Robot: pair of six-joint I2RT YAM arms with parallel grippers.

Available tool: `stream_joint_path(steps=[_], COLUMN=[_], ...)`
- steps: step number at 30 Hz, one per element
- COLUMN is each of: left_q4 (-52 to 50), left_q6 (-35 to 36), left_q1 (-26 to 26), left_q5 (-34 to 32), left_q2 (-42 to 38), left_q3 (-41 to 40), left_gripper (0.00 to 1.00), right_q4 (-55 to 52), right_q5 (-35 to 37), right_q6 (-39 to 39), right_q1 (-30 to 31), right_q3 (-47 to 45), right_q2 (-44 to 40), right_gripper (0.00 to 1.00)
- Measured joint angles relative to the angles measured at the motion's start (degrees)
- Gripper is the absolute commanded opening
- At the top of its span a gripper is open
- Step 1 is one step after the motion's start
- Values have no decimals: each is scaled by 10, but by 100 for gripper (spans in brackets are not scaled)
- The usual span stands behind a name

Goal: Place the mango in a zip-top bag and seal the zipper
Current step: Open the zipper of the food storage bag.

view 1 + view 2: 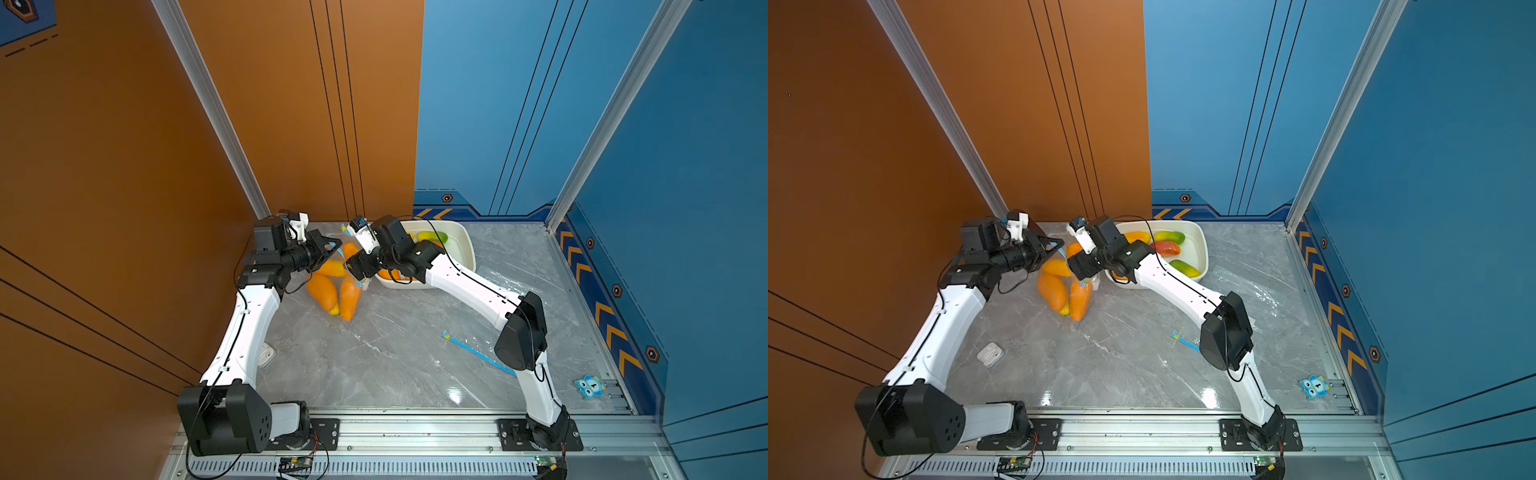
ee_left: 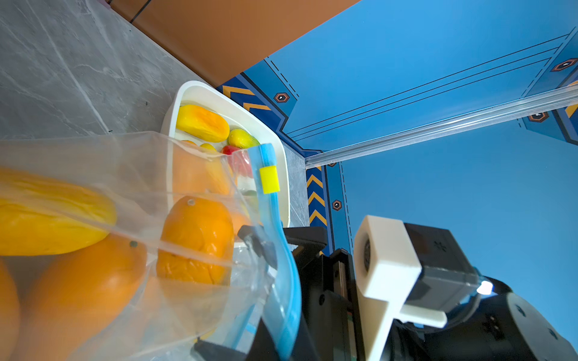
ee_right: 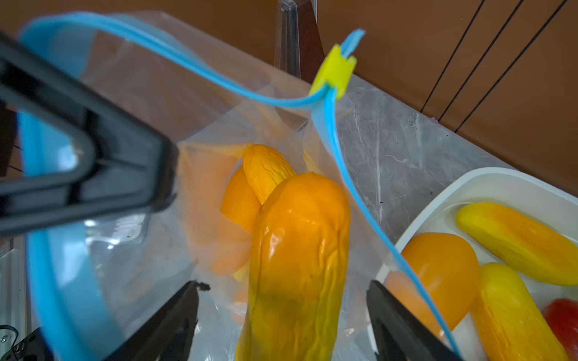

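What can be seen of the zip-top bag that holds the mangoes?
The zip-top bag is clear, soft film with a blue zipper track and a yellow slider at one end. Its mouth gapes open, unsealed. The left gripper pinches the rim. Several orange-yellow mangoes are inside; its bottom rests on the marble table.

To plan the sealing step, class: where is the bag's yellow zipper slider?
Right wrist view: the yellow slider sits at the end of the zip-top bag's blue track, near the orange wall and white tub.
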Motion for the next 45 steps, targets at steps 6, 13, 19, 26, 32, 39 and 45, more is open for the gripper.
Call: stream_joint_path(steps=[6, 13, 19, 26, 32, 39, 45], left_q4=[0, 0, 0, 0, 0, 0, 0], left_q6=[-2, -6, -9, -8, -8, -8, -8], left_q1=[1, 4, 5, 5, 5, 9, 34], left_q5=[4, 8, 8, 8, 8, 8, 9], left_q2=[-2, -10, -13, -24, -27, -27, -31], left_q3=[0, 0, 0, 0, 0, 0, -2], left_gripper=[0, 0, 0, 0, 0, 0, 0], right_q4=[-5, 60, 77, 75, 68, 63, 17], right_q5=[0, 5, 61, -3, -40, -49, -49], right_q6=[20, 68, 109, 160, 185, 193, 182], right_q1=[0, -8, -21, -62, -56, -53, -53], right_q3=[-31, -152, -222, -201, -170, -129, -70], right_q2=[-55, -173, -214, -152, -107, -100, -94], right_gripper=[65, 73, 79, 74, 59, 15, 0])
